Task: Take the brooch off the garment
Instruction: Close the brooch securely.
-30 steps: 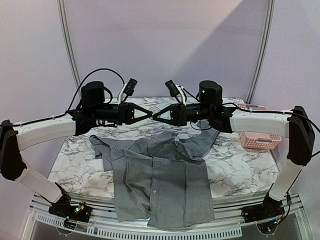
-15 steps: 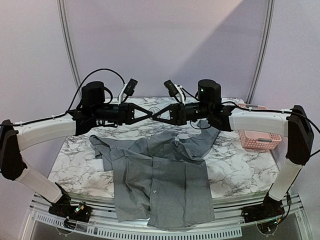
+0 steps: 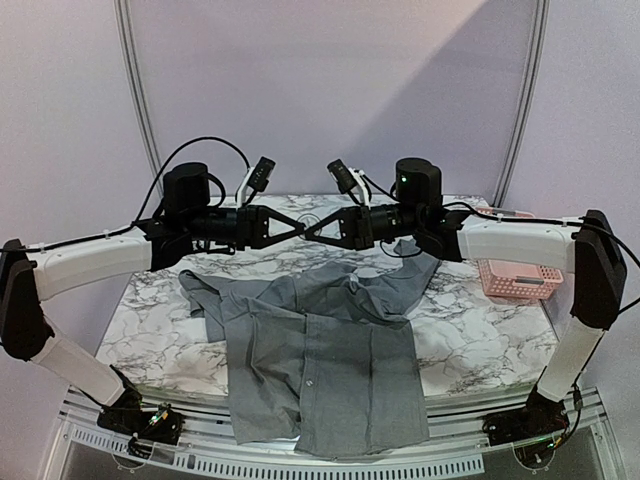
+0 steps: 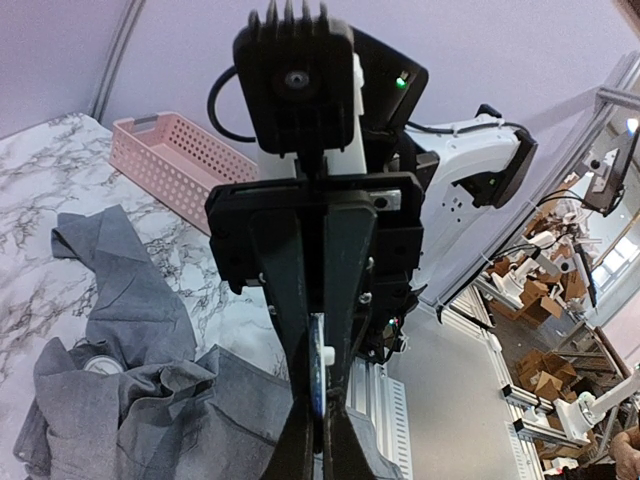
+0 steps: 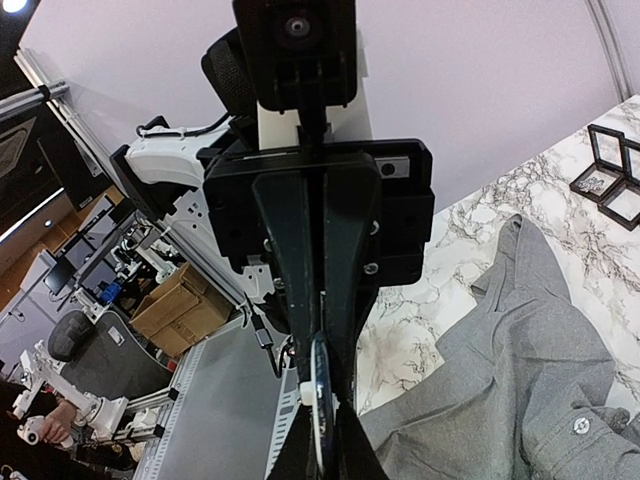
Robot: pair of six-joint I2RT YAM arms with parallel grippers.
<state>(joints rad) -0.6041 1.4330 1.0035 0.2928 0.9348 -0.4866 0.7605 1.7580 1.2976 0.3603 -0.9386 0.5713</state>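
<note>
We reckon it's mostly done: left claw point(image 3: 306, 226) & right claw point(image 3: 318, 227), both pinched shut tip to tip on a small disc, prob. the brooch point(image 5: 320, 398), high above the garment point(image 3: 320, 370). Garment lies on the counter point(image 3: 470, 340); left, we judge: set brooch down away from the garment.

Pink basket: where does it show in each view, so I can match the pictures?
Top external: pink basket at the right, midway up.
Left wrist: upper left, beyond the grey shirt.
Right wrist: not in it.
Shared landmark: the grey shirt, centre from above, lower right in the right wrist view.
</note>
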